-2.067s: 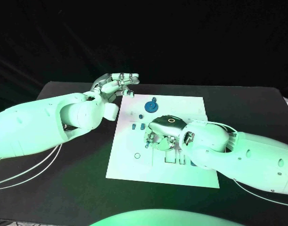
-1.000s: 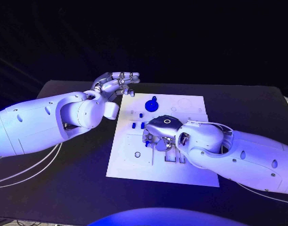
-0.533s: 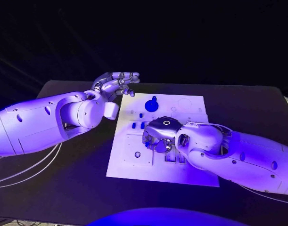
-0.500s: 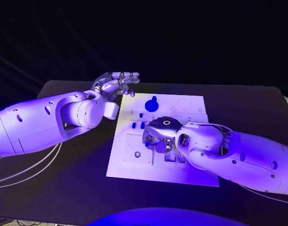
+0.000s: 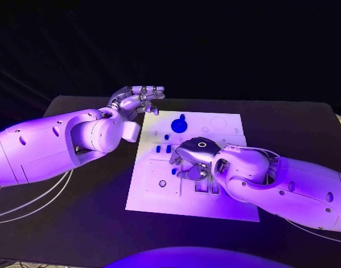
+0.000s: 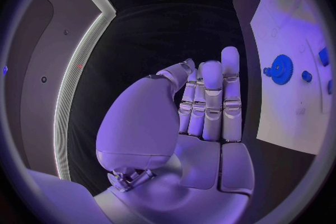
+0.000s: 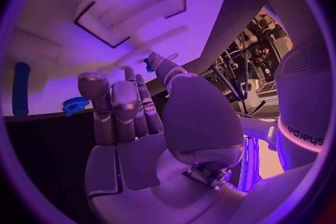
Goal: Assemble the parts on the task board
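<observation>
Right hand (image 5: 191, 162) covers the task board (image 5: 155, 196) middle; left hand (image 5: 138, 99) blocks its far-left corner; near strip open.

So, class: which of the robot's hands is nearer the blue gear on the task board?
Right. The right hand is just below the blue gear, over the board; the left hand hovers beyond the board's far left corner.

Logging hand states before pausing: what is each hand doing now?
Left hand: open, holding nothing.
Right hand: opening, has just let go of a small blue part.
</observation>
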Robot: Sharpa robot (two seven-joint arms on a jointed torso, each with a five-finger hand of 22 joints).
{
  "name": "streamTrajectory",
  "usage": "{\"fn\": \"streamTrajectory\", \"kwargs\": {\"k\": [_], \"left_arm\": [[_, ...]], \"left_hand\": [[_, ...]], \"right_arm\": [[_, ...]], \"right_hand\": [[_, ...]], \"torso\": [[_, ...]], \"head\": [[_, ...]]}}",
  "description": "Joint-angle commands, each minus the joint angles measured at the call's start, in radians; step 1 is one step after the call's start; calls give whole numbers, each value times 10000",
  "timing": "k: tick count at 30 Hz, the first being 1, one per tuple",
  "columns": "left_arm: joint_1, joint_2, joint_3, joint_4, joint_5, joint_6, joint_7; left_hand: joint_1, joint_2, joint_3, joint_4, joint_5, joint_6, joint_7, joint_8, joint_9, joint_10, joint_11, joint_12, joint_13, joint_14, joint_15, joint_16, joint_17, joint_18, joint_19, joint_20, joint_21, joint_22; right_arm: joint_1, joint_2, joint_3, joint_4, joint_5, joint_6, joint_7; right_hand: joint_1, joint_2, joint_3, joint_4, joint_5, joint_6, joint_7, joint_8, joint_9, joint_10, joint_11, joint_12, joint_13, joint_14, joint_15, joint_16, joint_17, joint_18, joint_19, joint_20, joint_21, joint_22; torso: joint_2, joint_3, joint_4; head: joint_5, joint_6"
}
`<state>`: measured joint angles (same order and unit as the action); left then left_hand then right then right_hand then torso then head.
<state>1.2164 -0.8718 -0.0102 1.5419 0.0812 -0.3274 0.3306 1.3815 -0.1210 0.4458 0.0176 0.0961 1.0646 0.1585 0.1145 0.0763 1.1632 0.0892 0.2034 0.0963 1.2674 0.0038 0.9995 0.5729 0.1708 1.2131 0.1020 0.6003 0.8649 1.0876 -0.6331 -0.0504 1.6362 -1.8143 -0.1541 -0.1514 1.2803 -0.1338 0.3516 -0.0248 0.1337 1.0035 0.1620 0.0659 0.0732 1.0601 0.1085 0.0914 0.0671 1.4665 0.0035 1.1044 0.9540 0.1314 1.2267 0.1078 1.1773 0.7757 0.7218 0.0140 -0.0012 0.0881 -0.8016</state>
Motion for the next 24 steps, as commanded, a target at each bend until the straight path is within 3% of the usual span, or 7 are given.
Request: {"fn": "streamTrajectory", "kwargs": {"k": [1,7,12,16,21,24], "left_arm": [[3,12,5,-3,-58,179,31],[3,1,4,-7,-58,193,29],[3,-21,2,-3,-58,203,31],[3,-24,1,0,-59,214,35],[3,-24,-2,6,-76,224,37],[3,-21,-7,9,-85,230,35]], "left_hand": [[31,92,-60,12,41,-16,42,47,-13,-77,-7,25,14,-86,9,-20,-10,114,-68,32,-48,-9],[31,92,-60,12,41,-16,42,47,-13,-77,-7,25,14,-86,9,-20,-10,114,-68,32,-48,-9],[31,92,-60,12,41,-16,42,47,-13,-77,-7,25,14,-86,9,-20,-10,114,-68,32,-48,-9],[31,92,-60,12,41,-16,42,47,-13,-77,-7,25,14,-86,9,-20,-10,114,-68,32,-48,-9],[31,92,-60,12,41,-16,42,47,-13,-77,-7,25,14,-86,9,-20,-10,114,-68,32,-48,-9],[38,97,-62,5,41,-16,41,50,-13,-83,-8,35,15,-93,9,-28,-26,115,-68,32,-55,-14]], "right_arm": [[-8,-191,15,175,62,-834,-91],[95,-1006,190,777,401,-1019,-168],[528,-1922,327,1164,1040,-578,-395],[793,-2457,356,1217,1203,-213,-473],[906,-2733,359,1115,1093,88,-473],[922,-2779,347,1022,940,237,-464]], "right_hand": [[73,19,-58,4,69,66,12,59,10,-52,-51,41,12,33,79,-69,-24,146,-71,31,-40,-15],[131,26,-131,-5,117,150,-12,81,25,-21,-66,155,21,11,73,-122,-97,152,-81,36,-59,-46],[158,-68,-403,19,175,39,-130,-2,-4,-371,-87,129,-31,-47,55,-296,-311,167,-136,48,-135,-158],[212,-107,-831,99,280,-84,-279,-18,-19,-718,-31,98,-26,-61,100,-379,-419,174,-165,96,-191,-231],[346,-59,-1151,164,309,-116,-367,-13,-17,-892,-53,131,-24,-53,79,-398,-454,183,-181,97,-228,-279],[425,-8,-1218,173,312,-103,-397,-5,-12,-898,-88,172,-18,-48,43,-406,-468,187,-178,74,-233,-283]], "torso": [[-4,6,-16],[-17,2,-27],[-24,-8,-48],[-37,-30,-66],[-36,-19,-108],[-30,-19,-91]], "head": [[-1,17],[-38,60],[-104,108],[-151,153],[-103,178],[-117,175]]}}
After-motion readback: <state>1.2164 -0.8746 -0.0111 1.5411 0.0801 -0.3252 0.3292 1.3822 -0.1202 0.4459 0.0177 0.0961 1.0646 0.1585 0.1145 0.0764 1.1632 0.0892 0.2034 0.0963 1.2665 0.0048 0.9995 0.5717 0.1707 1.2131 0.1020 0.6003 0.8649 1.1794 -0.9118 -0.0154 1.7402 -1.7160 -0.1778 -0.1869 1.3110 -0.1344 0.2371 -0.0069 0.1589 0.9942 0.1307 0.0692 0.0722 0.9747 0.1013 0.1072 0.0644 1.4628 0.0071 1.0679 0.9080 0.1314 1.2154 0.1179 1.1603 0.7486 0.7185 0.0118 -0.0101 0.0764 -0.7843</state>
